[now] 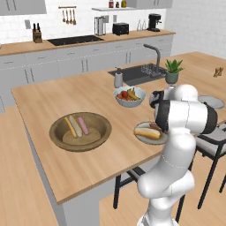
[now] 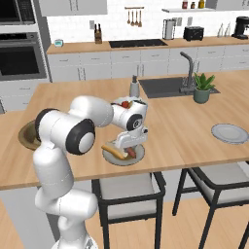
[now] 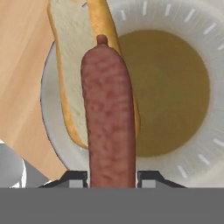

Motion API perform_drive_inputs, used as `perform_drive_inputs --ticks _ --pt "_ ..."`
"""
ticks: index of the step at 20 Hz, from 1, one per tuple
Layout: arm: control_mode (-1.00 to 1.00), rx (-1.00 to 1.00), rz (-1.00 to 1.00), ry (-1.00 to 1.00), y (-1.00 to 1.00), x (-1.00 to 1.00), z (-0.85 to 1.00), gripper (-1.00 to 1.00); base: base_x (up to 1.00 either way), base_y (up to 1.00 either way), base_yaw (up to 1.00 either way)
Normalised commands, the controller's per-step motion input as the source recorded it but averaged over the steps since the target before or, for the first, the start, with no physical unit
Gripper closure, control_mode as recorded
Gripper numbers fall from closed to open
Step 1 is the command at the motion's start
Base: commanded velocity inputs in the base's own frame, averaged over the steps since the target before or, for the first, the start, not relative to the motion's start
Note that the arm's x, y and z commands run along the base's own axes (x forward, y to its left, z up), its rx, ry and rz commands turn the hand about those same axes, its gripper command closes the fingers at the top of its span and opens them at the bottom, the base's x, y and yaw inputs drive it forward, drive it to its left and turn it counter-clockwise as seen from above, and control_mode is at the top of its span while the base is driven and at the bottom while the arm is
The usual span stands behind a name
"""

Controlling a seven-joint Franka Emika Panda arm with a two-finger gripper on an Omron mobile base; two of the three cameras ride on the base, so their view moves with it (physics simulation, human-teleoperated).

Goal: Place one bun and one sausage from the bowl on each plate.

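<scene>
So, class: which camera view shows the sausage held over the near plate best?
The hand view: the sausage fills the centre, gripped between the fingertips above the bun. The left base view shows only its dark end behind the arm; in the right base view it is small under the gripper.

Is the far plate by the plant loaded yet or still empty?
Empty: the far plate shows bare grey, no bun or sausage on it. The near plate already holds a bun.

Left base view from behind and left of the gripper (image 2: 127,146), facing forward and down over the island counter (image 1: 53,101), right base view from behind and right, both sharing the plate (image 1: 142,138) beneath the gripper, hand view close above that plate.
</scene>
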Motion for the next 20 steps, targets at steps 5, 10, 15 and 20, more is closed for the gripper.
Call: perform_drive_inputs --ticks 5,10,15,20 --pt "-1.00 0.01 0.09 0.00 0.00 0.00 -0.15 1.00 0.00 0.00 0.00" --pt "-1.00 0.00 0.03 0.00 0.08 0.00 -0.07 1.00 0.00 0.00 0.00" --pt "-1.00 0.00 0.00 0.00 0.16 -0.01 -0.01 -1.00 0.00 0.00 0.00" --pt "-1.00 0.00 0.00 -0.06 0.12 -0.07 0.03 -1.00 0.00 0.00 0.00"
